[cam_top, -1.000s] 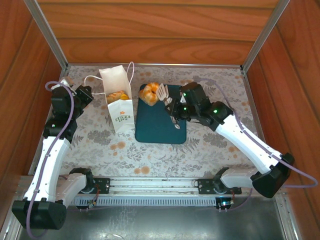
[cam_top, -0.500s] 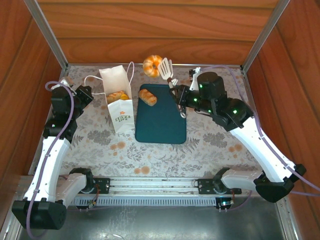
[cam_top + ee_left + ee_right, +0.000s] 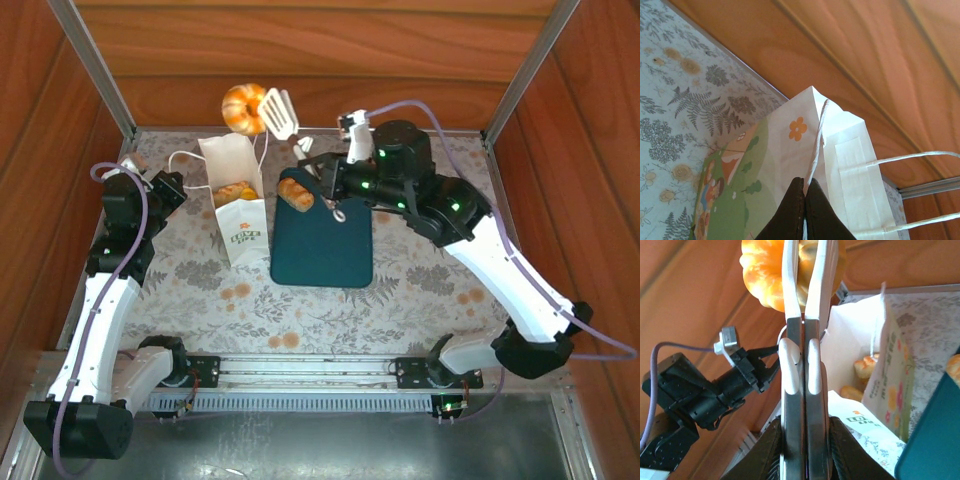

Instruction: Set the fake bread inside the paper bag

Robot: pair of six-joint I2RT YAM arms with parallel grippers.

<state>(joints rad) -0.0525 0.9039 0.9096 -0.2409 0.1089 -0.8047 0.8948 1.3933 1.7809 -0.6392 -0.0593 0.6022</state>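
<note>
The right gripper (image 3: 804, 437) is clamped fully down on the handles of a pair of white tongs (image 3: 802, 340), pressing both blades together. The tong tips pinch a ring bun (image 3: 765, 275), one piece of the fake bread, raised in the air. From overhead it appears just beyond the open mouth of the paper bag (image 3: 243, 232). The left gripper (image 3: 804, 202) is closed on one of the bag's cord handles, holding the bag upright. Further pastries (image 3: 234, 192) lie inside the bag, and one oval roll (image 3: 295, 193) rests at the far left corner of the dark teal tray (image 3: 325, 255). Handling judgement: the bun looks hard, glossy and light, so it should not deform under the blades but may slip or roll out. Take such a piece across its widest part, with the flat slotted tips bearing on opposite sides. The bag is thin paper and is likely to tip or crease if knocked. The top external view gives the bun's position relative to the bag mouth and the tray. The right wrist view instead shows the blade closure and the pastries low in the bag. The left wrist view shows the pinch on the cord handle and the bag's floral face.
</note>
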